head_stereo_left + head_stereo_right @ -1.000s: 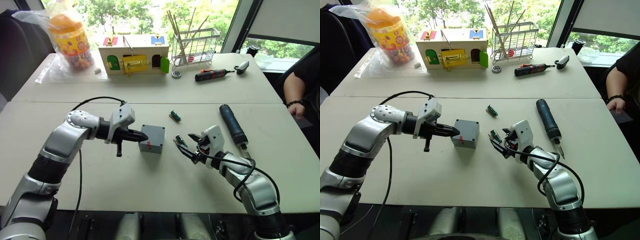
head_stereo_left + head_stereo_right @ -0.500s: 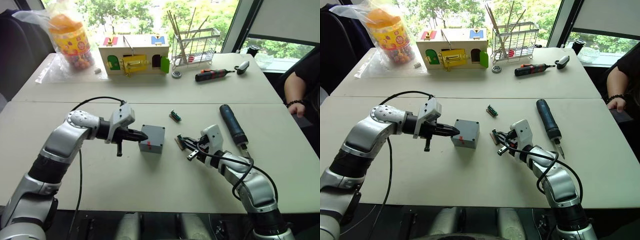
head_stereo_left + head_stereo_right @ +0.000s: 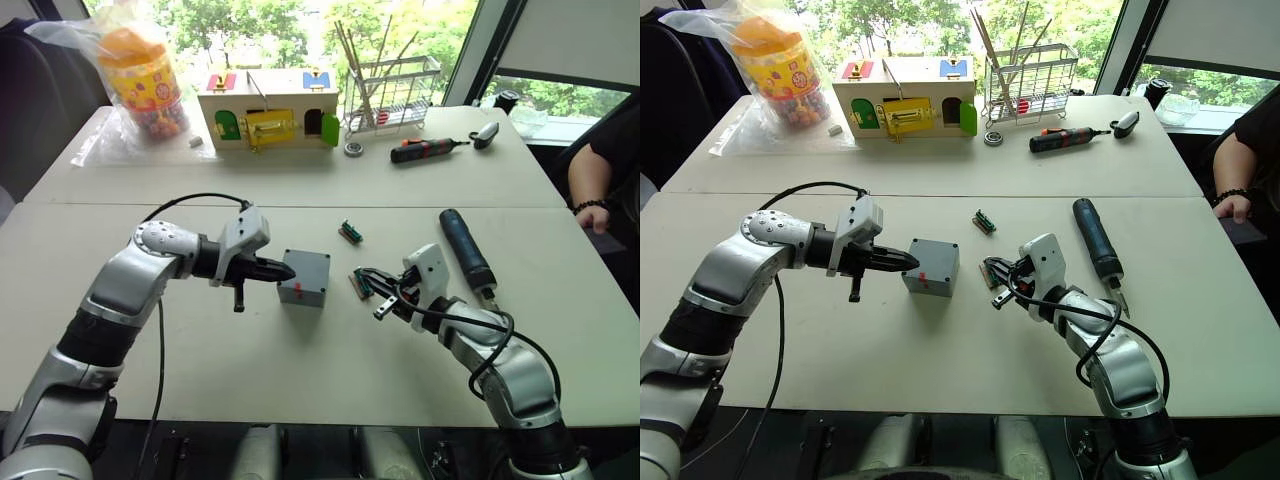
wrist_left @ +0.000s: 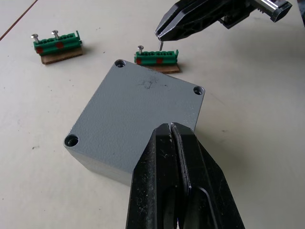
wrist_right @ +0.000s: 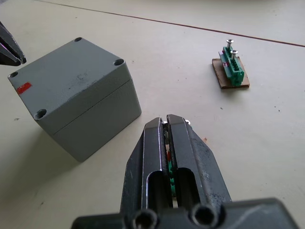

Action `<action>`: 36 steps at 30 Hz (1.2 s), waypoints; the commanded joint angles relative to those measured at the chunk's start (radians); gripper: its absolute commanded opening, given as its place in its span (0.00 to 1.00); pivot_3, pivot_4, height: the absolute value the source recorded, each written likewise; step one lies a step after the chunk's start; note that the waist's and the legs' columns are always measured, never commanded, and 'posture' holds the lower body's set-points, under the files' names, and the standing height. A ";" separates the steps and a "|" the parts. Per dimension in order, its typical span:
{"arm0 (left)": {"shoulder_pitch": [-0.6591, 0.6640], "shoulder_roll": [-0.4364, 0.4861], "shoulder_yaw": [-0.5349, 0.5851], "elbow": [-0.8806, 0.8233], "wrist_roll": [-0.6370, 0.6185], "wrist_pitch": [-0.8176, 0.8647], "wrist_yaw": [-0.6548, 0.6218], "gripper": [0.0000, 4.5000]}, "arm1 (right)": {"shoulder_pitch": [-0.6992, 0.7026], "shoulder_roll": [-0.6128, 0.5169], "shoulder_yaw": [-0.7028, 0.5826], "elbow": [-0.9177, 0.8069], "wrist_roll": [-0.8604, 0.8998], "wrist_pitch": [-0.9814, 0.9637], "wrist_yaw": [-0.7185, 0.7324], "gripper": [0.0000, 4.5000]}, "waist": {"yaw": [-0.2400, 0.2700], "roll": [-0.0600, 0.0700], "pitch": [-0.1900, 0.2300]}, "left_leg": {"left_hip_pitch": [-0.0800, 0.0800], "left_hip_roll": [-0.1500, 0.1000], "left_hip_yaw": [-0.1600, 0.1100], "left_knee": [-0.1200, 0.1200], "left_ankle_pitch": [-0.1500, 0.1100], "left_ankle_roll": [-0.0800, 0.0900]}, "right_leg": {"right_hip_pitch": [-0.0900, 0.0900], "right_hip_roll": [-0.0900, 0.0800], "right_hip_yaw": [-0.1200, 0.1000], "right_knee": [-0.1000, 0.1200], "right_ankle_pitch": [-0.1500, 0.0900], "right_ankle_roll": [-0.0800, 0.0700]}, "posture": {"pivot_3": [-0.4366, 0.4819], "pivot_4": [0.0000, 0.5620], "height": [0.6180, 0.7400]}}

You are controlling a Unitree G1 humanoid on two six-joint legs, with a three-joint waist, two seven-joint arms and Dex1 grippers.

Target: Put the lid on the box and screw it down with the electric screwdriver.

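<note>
- Lid (image 5: 71, 71) is seated on the box (image 3: 304, 278); the seam shows along the box wall and all four corner screw holes appear empty.
- The box stands mid-surface, near the seam where the two surface halves meet.
- My left end effector (image 3: 283, 271) is clenched, empty, its tips hovering just above the box on the side toward the surface's left edge.
- My right end effector (image 3: 992, 273) is clamped on a small screw (image 4: 161, 44) standing in the green screw holder (image 4: 157, 57), just beside the box on the side toward the surface's right edge.
- Risk: the screw is tiny; a slight slip could drop it or drag the holder along.
- Risk: a bump from my left tips could shove the box, since nothing grips it.
- The electric screwdriver (image 3: 464, 249) lies untouched nearer the right edge, well apart from the box.
</note>
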 commanded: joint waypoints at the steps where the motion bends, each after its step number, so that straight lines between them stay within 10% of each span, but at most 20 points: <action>1: -0.031 -0.006 0.037 0.007 -0.019 0.001 0.007 0.00 | -0.027 -0.017 -0.015 -0.065 0.008 -0.007 0.004 0.01 | 0.000 0.000 0.000 | 0.000 0.000 0.000 0.000 0.000 0.000 | 0.000 0.000 0.000 0.000 0.000 0.000 | 0.48 0.27 1.00; 36: 0.026 0.048 0.122 0.003 -0.064 0.046 0.080 0.00 | -0.245 0.079 0.102 0.168 -0.019 -0.097 0.053 0.01 | -0.003 0.000 0.001 | -0.001 0.000 0.001 -0.003 0.001 -0.001 | -0.003 -0.001 0.000 -0.001 0.000 0.000 | 0.48 0.27 1.00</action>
